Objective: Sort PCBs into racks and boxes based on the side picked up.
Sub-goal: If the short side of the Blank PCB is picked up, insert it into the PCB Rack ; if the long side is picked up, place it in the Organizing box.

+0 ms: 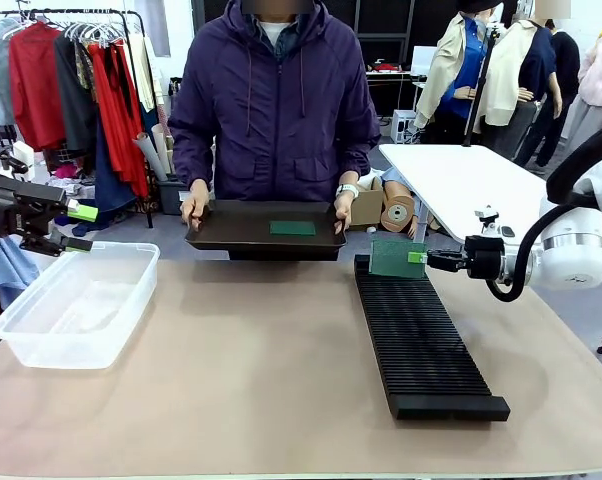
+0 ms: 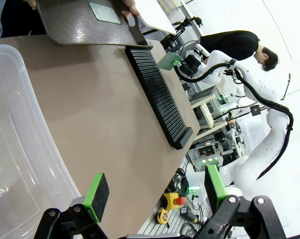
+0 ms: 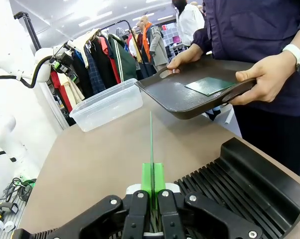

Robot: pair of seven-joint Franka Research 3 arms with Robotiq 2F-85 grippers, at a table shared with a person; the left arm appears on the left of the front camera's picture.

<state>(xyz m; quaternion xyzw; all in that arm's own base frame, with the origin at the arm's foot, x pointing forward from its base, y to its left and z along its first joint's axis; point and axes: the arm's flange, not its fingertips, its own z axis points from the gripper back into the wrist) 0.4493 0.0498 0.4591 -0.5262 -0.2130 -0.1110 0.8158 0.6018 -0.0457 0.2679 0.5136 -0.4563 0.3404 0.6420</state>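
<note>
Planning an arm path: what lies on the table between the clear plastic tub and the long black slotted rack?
Bare brown tabletop from the clear plastic tub to the long black slotted rack; the front and left wrist views show it.

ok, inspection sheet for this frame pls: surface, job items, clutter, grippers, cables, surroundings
Surface: brown tabletop, bare between tub and rack.
Job's things: clear tub at the robot's left, nothing seen inside; black slotted rack at its right, no boards seen in the slots; one PCB upright on edge at the rack's far end; second PCB flat on a dark tray that a person holds at the far edge.
Clutter: nothing seen.
Grippers: left gripper open, empty, raised near the tub's far end; right gripper shut on the upright PCB.
Cables: black cable looping at the right wrist.
Surroundings: hanging clothes, white table, cardboard rolls behind.
</note>
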